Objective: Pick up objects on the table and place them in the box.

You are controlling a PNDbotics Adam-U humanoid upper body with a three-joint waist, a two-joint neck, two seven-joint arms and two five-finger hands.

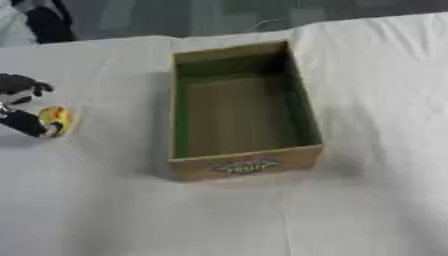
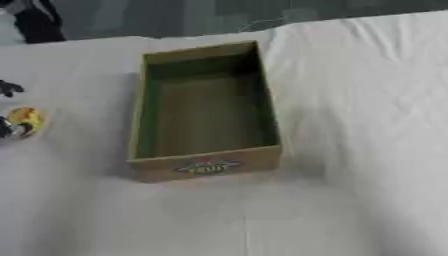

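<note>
My left hand (image 1: 24,107) is in at the left edge of the view, low over the white-covered tabletop (image 1: 367,200), and my fingers (image 1: 35,126) are open beside a small yellow object (image 1: 56,119) with a touch of red or orange on it. I can't make out what it is beyond that colour and a rounded shape. It sits against the lower part of my hand, not pinched yet, which makes sense: the grip comes in from the side so the thing can be lifted clear of the cloth. Whether it is off the tabletop yet, I cannot tell.

The cardboard box (image 1: 302,152) sits to the right of my hand, near the middle of the tabletop and well apart from the object. It is open at the top, long side running near to far, nothing showing inside it but its greenish inner walls. That open top is why I judge the move after gripping as a lift and a carry rightward over the near-left wall.

On the box's near face there is a label (image 1: 248,166), an oval badge with lettering that seems to read "FRUIT"; I wouldn't swear to it.

My right hand shows in neither view.
</note>
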